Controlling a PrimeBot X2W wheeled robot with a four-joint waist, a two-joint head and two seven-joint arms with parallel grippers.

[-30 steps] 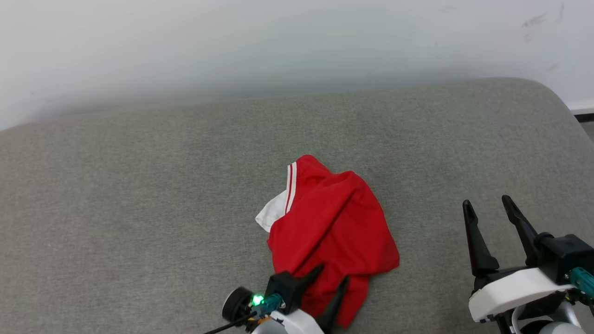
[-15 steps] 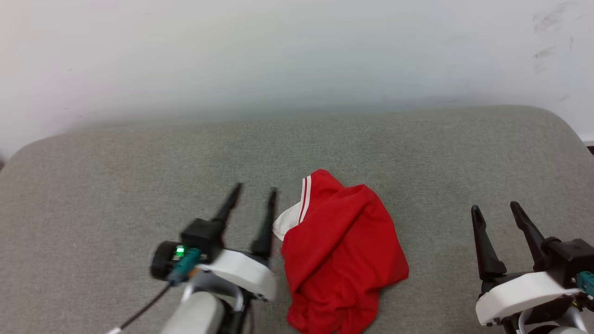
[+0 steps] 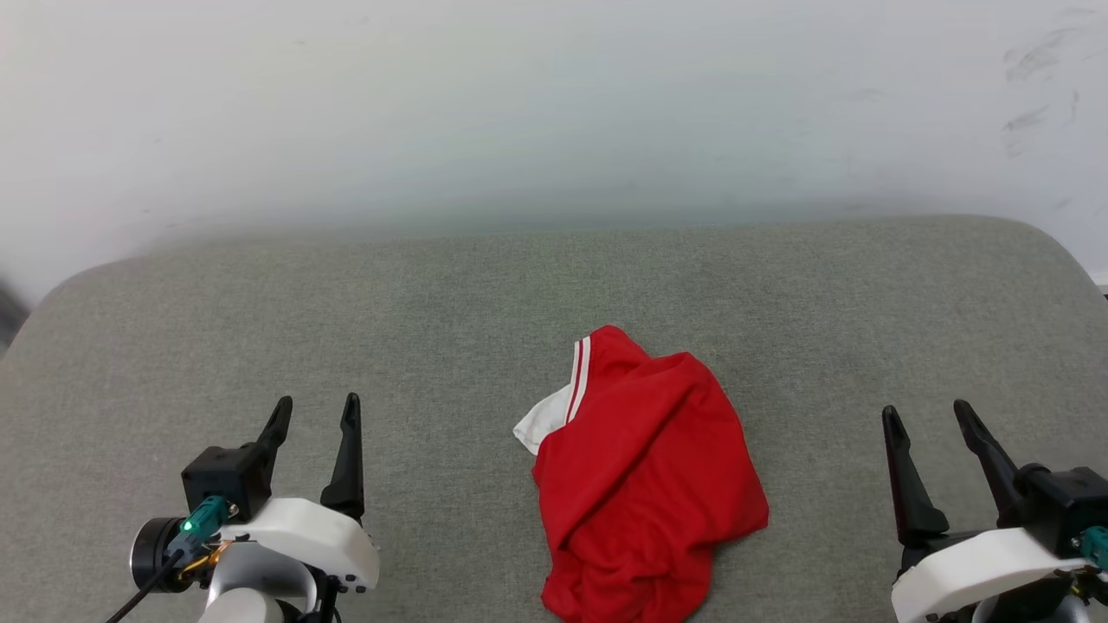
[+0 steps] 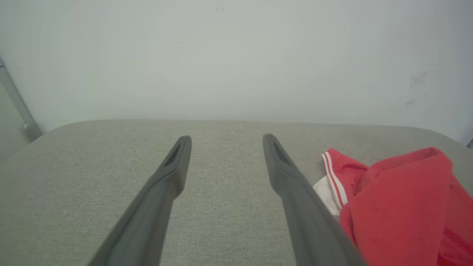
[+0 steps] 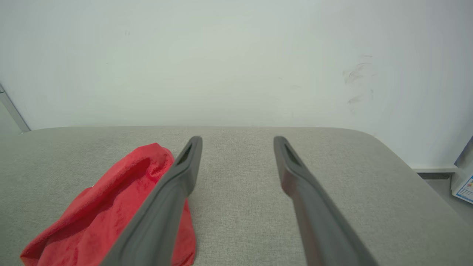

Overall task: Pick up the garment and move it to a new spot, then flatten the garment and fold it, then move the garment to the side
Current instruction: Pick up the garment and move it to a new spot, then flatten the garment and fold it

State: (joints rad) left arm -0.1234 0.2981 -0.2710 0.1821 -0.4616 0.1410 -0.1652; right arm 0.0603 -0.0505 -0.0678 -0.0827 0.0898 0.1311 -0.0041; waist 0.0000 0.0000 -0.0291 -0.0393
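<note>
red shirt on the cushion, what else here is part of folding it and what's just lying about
Part of the job: crumpled red shirt; grey cushion under it; left gripper and right gripper, both open, empty.
Just lying about: white wall; white box past the cushion's edge.

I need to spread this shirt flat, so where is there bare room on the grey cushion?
The grey fabric cushion is bare from the crumpled red-and-white jersey back to the white wall, and either side, out to the left claw and right claw. Crowded: near middle.

Grey cushion (image 3: 433,303) against white wall (image 3: 519,104)
</note>
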